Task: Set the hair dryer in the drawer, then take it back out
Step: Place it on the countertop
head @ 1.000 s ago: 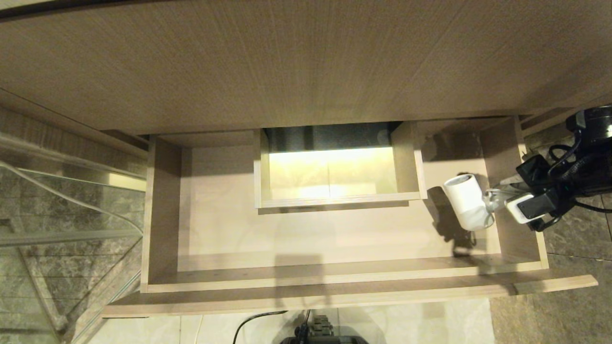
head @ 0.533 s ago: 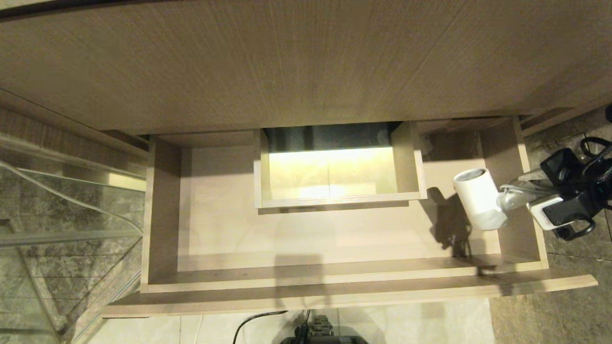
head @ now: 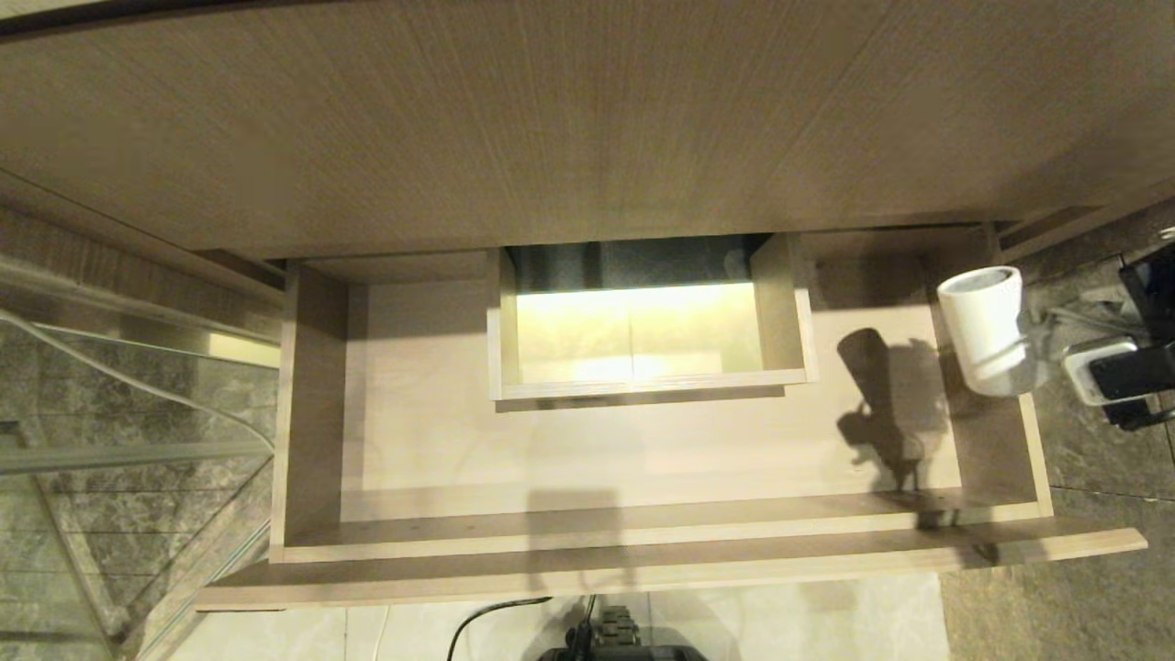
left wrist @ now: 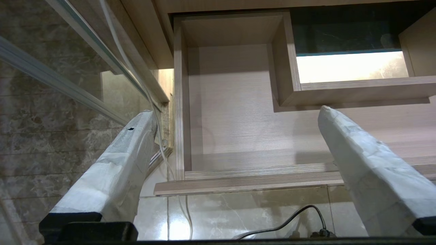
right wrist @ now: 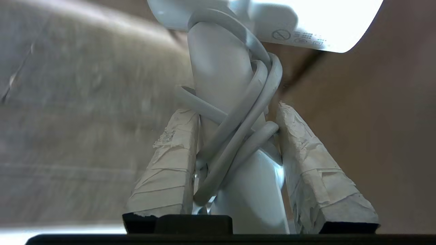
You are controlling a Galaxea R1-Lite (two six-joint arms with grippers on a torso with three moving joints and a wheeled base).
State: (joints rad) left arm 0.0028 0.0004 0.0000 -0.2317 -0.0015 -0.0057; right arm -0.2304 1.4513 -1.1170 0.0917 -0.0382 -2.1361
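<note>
The white hair dryer (head: 985, 329) hangs in the air over the drawer's right side wall, barrel pointing away from me. My right gripper (head: 1056, 363) is shut on its handle (right wrist: 235, 143), which has the white cord wound round it; both taped fingers (right wrist: 170, 163) press against it. The light wood-grain drawer (head: 633, 532) stands pulled out, its floor (left wrist: 235, 112) bare, with a boxed cut-out (head: 647, 381) at mid-back. My left gripper (left wrist: 235, 119) hovers open in front of the drawer's left front corner, holding nothing.
The wood-grain counter top (head: 551, 119) overhangs the drawer's back. A glass panel with a metal rail (head: 119, 450) stands left of the drawer. Tiled floor (head: 1102, 514) lies to the right. A black cable (left wrist: 289, 221) runs on the floor before the drawer front.
My right gripper has carried the hair dryer up and to the right, from inside the drawer's right end to above its right side wall. The left arm has not moved.
</note>
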